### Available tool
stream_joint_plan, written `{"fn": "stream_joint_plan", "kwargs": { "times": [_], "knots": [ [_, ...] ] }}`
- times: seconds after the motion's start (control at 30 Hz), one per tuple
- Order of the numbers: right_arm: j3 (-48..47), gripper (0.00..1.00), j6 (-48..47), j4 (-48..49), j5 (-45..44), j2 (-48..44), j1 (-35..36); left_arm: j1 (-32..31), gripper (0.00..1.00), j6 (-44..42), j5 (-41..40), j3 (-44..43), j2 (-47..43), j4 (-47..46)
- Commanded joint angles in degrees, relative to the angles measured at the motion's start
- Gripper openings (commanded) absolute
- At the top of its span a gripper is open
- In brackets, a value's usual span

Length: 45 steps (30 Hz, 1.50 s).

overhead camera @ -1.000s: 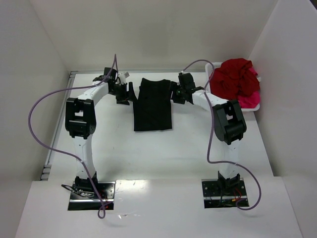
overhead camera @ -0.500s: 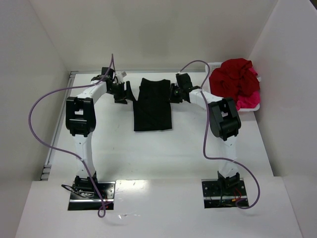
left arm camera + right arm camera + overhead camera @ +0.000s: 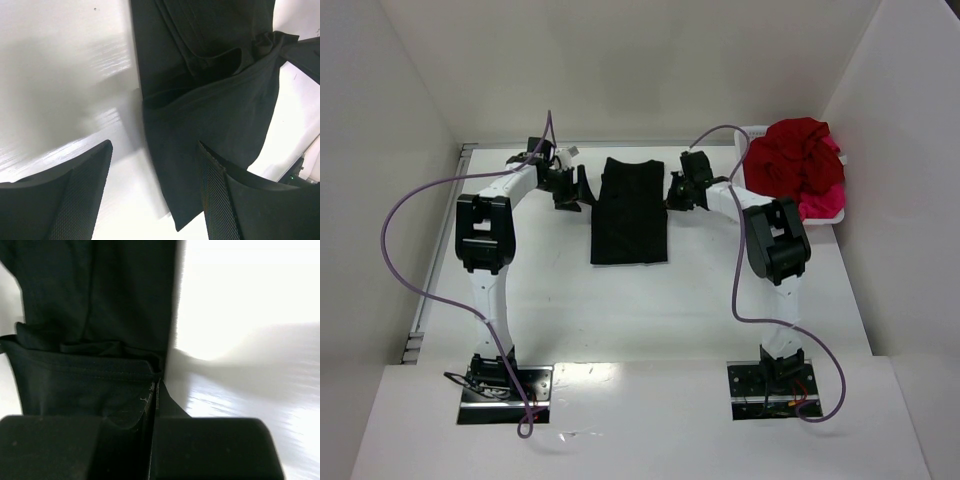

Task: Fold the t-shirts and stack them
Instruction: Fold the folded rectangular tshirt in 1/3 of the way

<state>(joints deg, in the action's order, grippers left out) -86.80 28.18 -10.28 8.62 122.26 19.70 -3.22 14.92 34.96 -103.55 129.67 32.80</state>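
Note:
A black t-shirt [image 3: 630,215] lies on the table folded into a broad rectangle. My left gripper [image 3: 579,189] stands open at the rectangle's far left edge; in the left wrist view [image 3: 155,150] the cloth's edge [image 3: 215,100] lies between the wide-apart jaws. On the far right edge, my right gripper [image 3: 673,192] is shut, pinching the black cloth [image 3: 100,300] at its fingertips [image 3: 155,388]. A dark red t-shirt [image 3: 790,160] and a bright pink one [image 3: 823,205] are heaped at the back right.
The red and pink heap sits in a white basket [image 3: 754,131] in the back right corner. White walls close in the table on the left, back and right. Purple cables loop off both arms.
My right gripper has closed on the shirt's right edge. The left gripper stayed open and has hardly shifted at the left edge.

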Motion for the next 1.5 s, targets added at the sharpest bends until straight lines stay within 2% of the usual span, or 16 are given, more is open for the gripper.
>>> {"fn": "stream_joint_plan", "kwargs": {
  "times": [0.0,0.17,0.23,0.3,0.37,0.4,0.43,0.5,0.63,0.83,0.93,0.97,1.07,1.13,1.3,1.47],
  "knots": [
    [2.1,0.0,-0.9,1.8,-2.6,-5.0,-1.3,0.0,0.75,-1.6,2.3,-2.8,0.9,-0.5],
    [3.1,0.0,-0.2,2.5,-3.9,-5.5,-2.0,0.0,0.75,-1.6,3.4,-3.3,0.9,-0.5],
    [3.1,0.07,0.4,3.1,-2.8,-6.1,-2.0,0.0,0.75,-1.6,3.4,-3.3,0.9,-0.5],
    [2.1,0.25,0.4,3.1,-0.9,-5.5,-2.0,0.0,0.75,-2.2,3.4,-3.3,0.9,-0.5],
    [0.9,0.36,0.9,3.1,1.3,-4.8,-2.0,0.0,0.75,-2.2,2.8,-3.3,0.3,-0.5],
    [-0.2,0.54,0.9,3.1,2.0,-4.2,-2.0,0.0,0.75,-2.2,2.8,-3.3,-0.3,-0.5],
    [-0.7,0.65,0.9,3.1,2.0,-4.2,-2.0,0.0,0.75,-2.7,2.8,-3.3,-0.3,-0.5],
    [-1.5,0.8,0.9,3.1,3.4,-4.2,-2.0,0.0,0.75,-2.7,2.8,-3.3,-0.9,0.2],
    [-2.1,0.93,0.9,3.1,4.5,-6.4,-2.5,0.0,0.75,-3.3,1.6,-0.3,-3.0,0.8],
    [6.1,0.91,0.9,3.6,7.4,-15.1,-3.0,0.0,0.74,-3.8,0.4,9.3,-10.7,-0.6],
    [12.3,0.67,3.6,8.0,10.4,-21.7,-3.0,-0.6,0.7,-3.8,2.7,10.0,-13.1,-1.9],
    [12.8,0.52,4.3,8.0,11.1,-22.6,-3.0,-1.2,0.63,-3.8,4.5,10.0,-13.7,-1.9],
    [12.8,0.26,5.5,7.2,13.0,-23.2,-0.6,-4.4,0.47,-2.6,9.7,10.6,-14.8,-3.3],
    [11.5,0.19,5.5,5.7,13.7,-21.5,2.0,-6.5,0.37,-2.6,9.7,10.6,-14.8,-3.3],
    [11.0,0.15,6.3,2.7,14.4,-16.4,6.8,-8.9,0.17,-0.7,10.4,9.8,-11.5,-5.2],
    [11.0,0.11,6.3,-0.3,18.0,-12.0,8.2,-8.9,0.11,1.2,7.9,7.7,-7.2,-7.0]
  ]
}}
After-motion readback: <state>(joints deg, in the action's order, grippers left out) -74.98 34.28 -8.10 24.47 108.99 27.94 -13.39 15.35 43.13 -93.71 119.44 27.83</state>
